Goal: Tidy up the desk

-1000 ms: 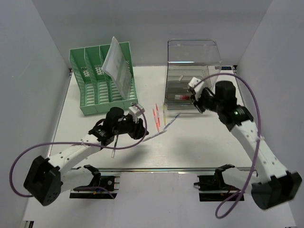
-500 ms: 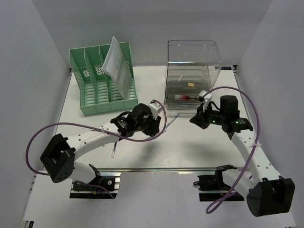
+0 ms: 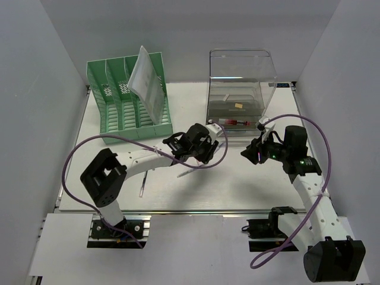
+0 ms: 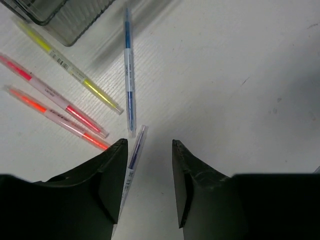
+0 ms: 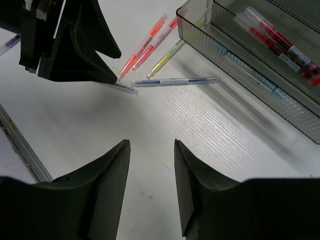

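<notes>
left gripper [image 4: 148, 145] jaws apart, empty, low over purple pen [image 4: 135, 152] lying on the white table [image 3: 249, 181] that spans under both arms; right gripper [image 5: 151, 142] jaws apart, empty, above table near clear drawer box [image 3: 240, 83]; blue pen [image 4: 128, 75], yellow highlighter [image 4: 70, 75] loose beside box; green rack [image 3: 119, 113] far left

The desk [image 3: 249, 184] is big, flat and white, and it is not shiny. It lies level and is shaped like a wide box top. Up close, its top shows thin straight lines. A thin metal rail [image 3: 196, 211] runs along its near edge.
</notes>
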`<state>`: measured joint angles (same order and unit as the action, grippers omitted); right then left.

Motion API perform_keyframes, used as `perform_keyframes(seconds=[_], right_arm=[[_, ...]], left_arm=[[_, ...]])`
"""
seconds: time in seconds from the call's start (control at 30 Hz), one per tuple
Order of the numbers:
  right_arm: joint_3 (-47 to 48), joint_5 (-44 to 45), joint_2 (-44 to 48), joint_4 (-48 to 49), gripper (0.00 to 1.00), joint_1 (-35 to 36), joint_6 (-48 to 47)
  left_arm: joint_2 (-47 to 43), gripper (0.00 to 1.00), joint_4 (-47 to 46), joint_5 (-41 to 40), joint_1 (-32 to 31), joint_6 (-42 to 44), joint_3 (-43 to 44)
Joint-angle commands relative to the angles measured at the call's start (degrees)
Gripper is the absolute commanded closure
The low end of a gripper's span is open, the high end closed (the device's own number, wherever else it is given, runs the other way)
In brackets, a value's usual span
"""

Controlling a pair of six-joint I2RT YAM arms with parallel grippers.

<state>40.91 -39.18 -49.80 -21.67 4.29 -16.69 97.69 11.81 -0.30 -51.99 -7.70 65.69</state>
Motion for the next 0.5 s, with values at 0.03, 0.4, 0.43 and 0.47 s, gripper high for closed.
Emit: perform_keyframes(seconds=[0.03,0.4,0.43,0.47], right_arm=[[-0.47,-0.81,0.06,1.98,0.53,-0.69,-0.80],[-1.18,0.59,0.23,2.69,0.53,-1.40,-0.80],[-1.18,0.68,0.14,2.69,0.53,-1.31,-0.80],[-1.18,0.68,-0.03,2.69,0.53,-1.39,-0.80]], left_arm=[[-2.14,0.48,2.25,-1.90,0.31,1.29,2.26],[-19.19,0.53,11.01,-13.58,1.54,-11.18,-11.28],[-20.51,0.55,12.60,-15.94,2.15,-12.84,-12.68],[-22.70,0.58,15.58,-16.75,2.85,-13.82,-13.21]])
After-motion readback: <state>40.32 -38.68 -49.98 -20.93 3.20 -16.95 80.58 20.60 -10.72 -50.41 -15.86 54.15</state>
